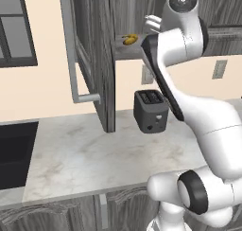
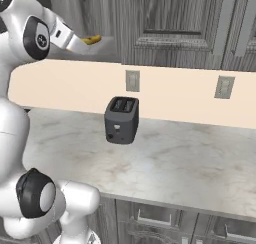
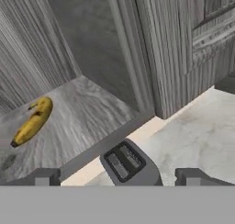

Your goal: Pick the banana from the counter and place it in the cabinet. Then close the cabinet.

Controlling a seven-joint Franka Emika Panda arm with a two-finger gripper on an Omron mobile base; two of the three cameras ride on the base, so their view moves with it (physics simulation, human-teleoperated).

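While the gripper stands wide and empty at the frame's bottom, the banana, likely light, soft and bruisable, best gripped mid-body, lies at left on the cabinet shelf.

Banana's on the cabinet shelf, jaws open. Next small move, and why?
Probably back the gripper out of the cabinet and swing toward the open door's bar handle. The banana lies free on the shelf, the jaws stand wide with nothing between them, and the door hangs fully open, so closing remains.
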